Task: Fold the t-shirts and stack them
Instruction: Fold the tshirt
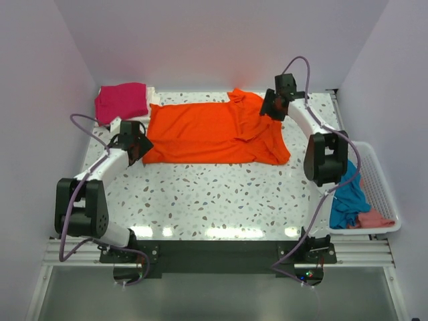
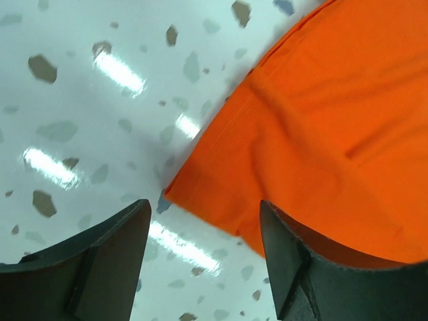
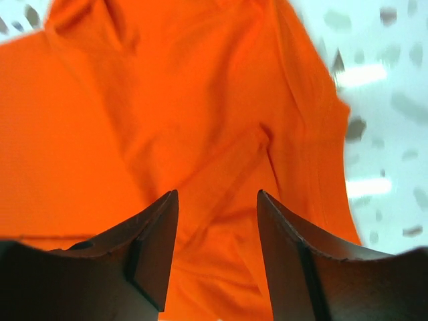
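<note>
At the near right of your table [image 1: 221, 200], the basket [image 1: 382, 175] sat along the right edge, and you had two tees in it. The teal tee [image 1: 348, 197] was heaped against its left wall and spilled over that rim. The salmon tee [image 1: 376, 219] was bunched in the near corner, touching the teal one.

Further in on the left, your left gripper [image 1: 137, 148] was at the near left corner of the orange tee [image 1: 214, 134], its fingers apart. The wrist view showed that hemmed corner lying flat on the table between them. The orange tee lay spread across the middle of the table, smooth towards the left and rumpled at its right end, where a sleeve was folded in over the body.

Your right gripper [image 1: 273, 103] was above that far right end, its fingers likewise spread, with only creased orange cloth between them. You could not tell whether the tips touched it.

In the far left corner, the magenta tee [image 1: 122, 101] sat folded on the white tee [image 1: 154, 95], on the table itself, just beside the orange tee.
</note>
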